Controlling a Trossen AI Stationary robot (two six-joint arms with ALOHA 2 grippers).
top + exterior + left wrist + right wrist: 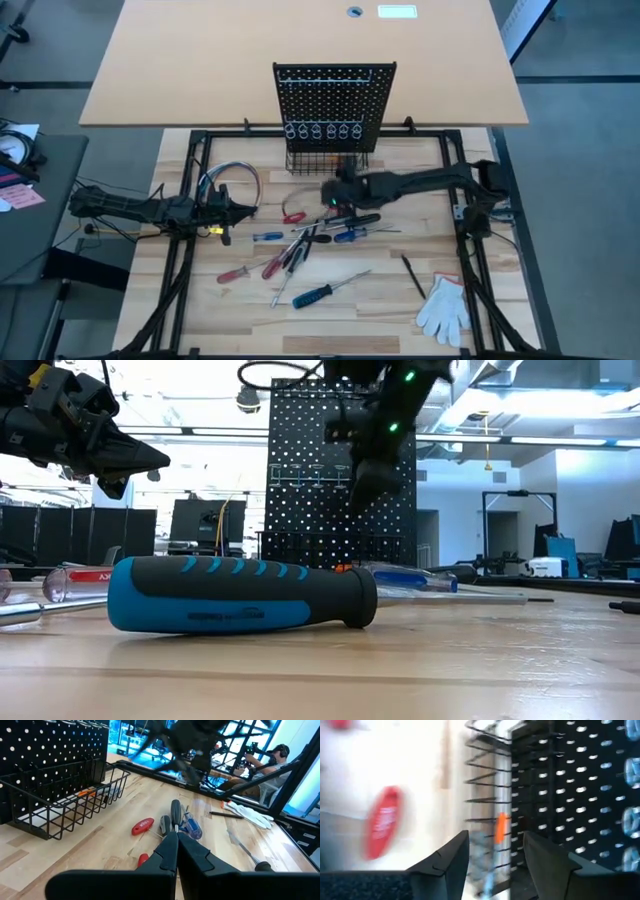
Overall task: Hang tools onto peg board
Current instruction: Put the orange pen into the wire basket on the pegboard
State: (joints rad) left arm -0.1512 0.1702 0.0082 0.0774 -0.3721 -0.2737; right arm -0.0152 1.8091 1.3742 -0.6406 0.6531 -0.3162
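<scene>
Room: grey floor (580,150) visible around the rig from overhead. A large tan tabletop (200,70) stands behind the wooden counter (380,300), which sits in a black frame (190,180). A dark side desk (40,190) with papers sits off to one side.

Level view: open workshop space, bright ceiling lights (530,405), white overhead ducting (480,375), a dark monitor (205,520), black stands (505,520) farther back.

Left wrist view: a seated person (260,767) with headphones at a desk, blue-lit windows (130,732) behind.
</scene>
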